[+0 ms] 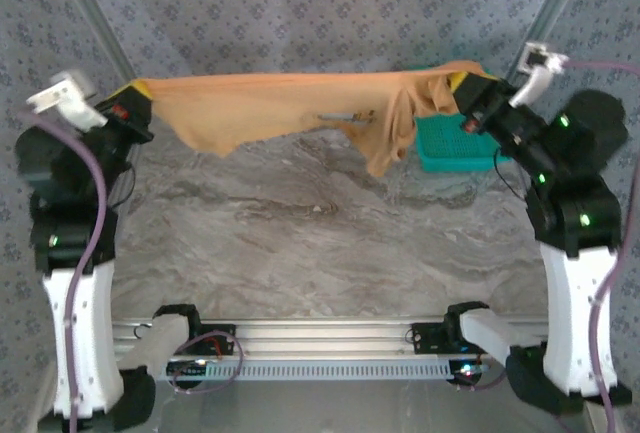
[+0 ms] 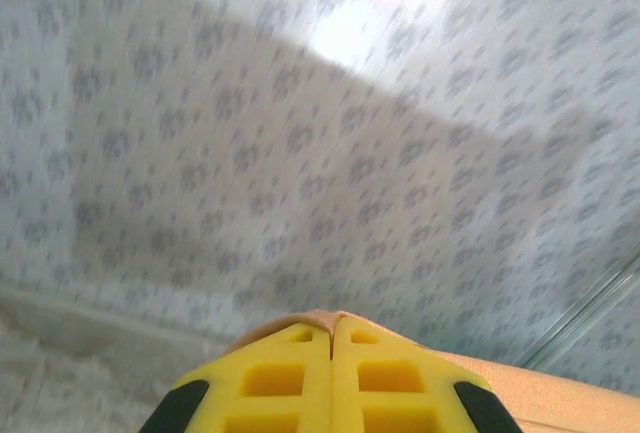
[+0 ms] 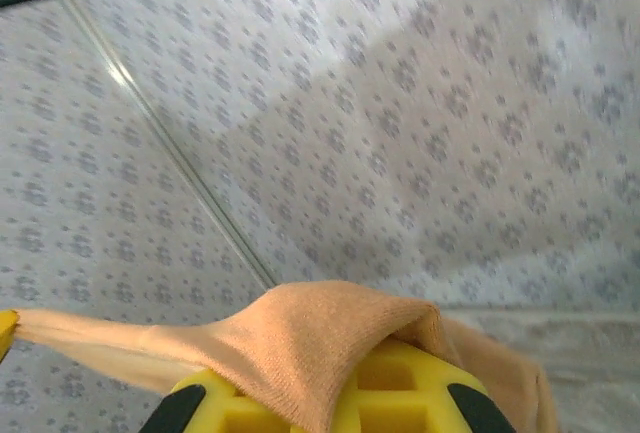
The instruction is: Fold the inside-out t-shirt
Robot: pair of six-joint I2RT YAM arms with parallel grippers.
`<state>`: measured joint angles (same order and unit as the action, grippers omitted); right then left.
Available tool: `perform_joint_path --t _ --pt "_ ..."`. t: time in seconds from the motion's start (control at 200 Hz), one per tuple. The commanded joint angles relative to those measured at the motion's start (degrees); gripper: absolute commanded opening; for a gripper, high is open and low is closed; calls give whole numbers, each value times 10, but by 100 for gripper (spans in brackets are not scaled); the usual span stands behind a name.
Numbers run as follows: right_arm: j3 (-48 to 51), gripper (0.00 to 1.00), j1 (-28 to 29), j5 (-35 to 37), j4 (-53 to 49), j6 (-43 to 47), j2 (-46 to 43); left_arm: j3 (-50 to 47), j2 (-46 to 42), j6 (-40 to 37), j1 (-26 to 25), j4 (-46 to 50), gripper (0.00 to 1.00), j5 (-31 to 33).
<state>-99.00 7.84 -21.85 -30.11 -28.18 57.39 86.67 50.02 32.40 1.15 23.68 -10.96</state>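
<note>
Shirt [image 1: 290, 103]: stretched aloft between arms, over the table [image 1: 300, 253].
Left gripper [image 2: 331, 363]: pinching a thin shirt edge.
Right gripper [image 3: 340, 393]: pinching a bunched corner.
Risk: tension may slip the thin left hold.

On my top feed, the left arm [image 1: 82, 338] and the right arm [image 1: 578, 318] each wear a white lower shell, with bulky black joint housings above. Small green lights [image 1: 583, 219] glow on those housings. A mauve cable [image 1: 97, 188] trails along the left arm and another [image 1: 600, 65] leaves the right wrist. A white camera block [image 1: 62, 93] sits at the left wrist. The black bases bolt to a silver slotted rail [image 1: 330, 335], with thin red and black wiring [image 1: 205, 363] beside it. On my wrist feeds, the left claw [image 2: 331, 378] and the right claw [image 3: 360, 403] have bright yellow fingers moulded with square recesses and flanked by black parts.
</note>
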Motion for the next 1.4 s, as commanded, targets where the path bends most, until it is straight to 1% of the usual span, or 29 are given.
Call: perform_joint_path --t 0.0,0.125,0.215,0.305,0.4,0.46,0.62,0.745,0.834,0.909,0.974,0.994,1.009,1.014,1.024,1.039,1.069,1.089,1.104,1.129,1.184,1.254,1.319,1.349,1.394 --pt "26 0 -6 36 55 13 -51 12 -44 -13 9 -35 0 47" --pt "21 0 -6 36 65 6 -78 27 -65 -14 9 -37 0 46" --pt "-2 0 -6 38 53 8 -71 40 -63 -25 9 -27 0 44" --pt "-7 0 -6 43 44 6 -51 30 -51 -31 9 -24 0 42" --pt "5 0 -6 30 42 -2 -24 -3 -30 -32 9 -28 0 40" --pt "34 0 -4 29 52 -6 -10 -36 -10 -33 9 -37 0 44" --pt "114 0 5 41 79 -9 55 -127 83 -33 9 -73 0 49" --pt "153 0 23 40 102 0 153 -190 175 -31 9 -122 0 76" --pt "137 0 33 46 101 2 259 -214 257 -33 11 -160 0 111" --pt "82 0 37 48 81 -6 374 -201 347 -32 18 -168 0 135" --pt "-9 0 37 33 34 -28 493 -172 427 -24 27 -164 0 145" --pt "-46 7 38 28 12 -37 533 -159 450 -20 30 -156 8 144" --pt "-76 14 38 23 -6 -42 558 -147 467 -17 32 -147 17 143" --pt "-86 14 39 20 -18 -45 570 -143 471 -16 32 -145 20 142" --pt "-107 19 39 16 -31 -48 591 -136 482 -14 33 -139 27 142" --pt "-138 28 38 11 -55 -51 621 -123 495 -12 34 -127 35 142" --pt "-203 40 39 8 -102 -58 673 -99 519 -10 34 -105 47 141" --pt "-239 47 40 9 -128 -61 699 -87 529 -6 33 -91 57 140" --pt "-264 49 40 9 -144 -62 722 -80 535 -3 33 -82 63 141" --pt "-298 53 42 13 -168 -63 749 -71 539 3 32 -68 69 140" --pt "-331 59 47 34 -196 -60 772 -73 530 9 27 -58 74 135" --pt "-303 63 59 62 -183 -45 750 -102 496 10 9 -61 76 130" --pt "-240 62 70 76 -146 -39 712 -141 459 16 -15 -79 75 107" --pt "-206 61 75 78 -128 -36 694 -159 445 23 -26 -97 75 80" --pt "-157 55 83 81 -102 -23 670 -194 431 39 -44 -126 74 41"
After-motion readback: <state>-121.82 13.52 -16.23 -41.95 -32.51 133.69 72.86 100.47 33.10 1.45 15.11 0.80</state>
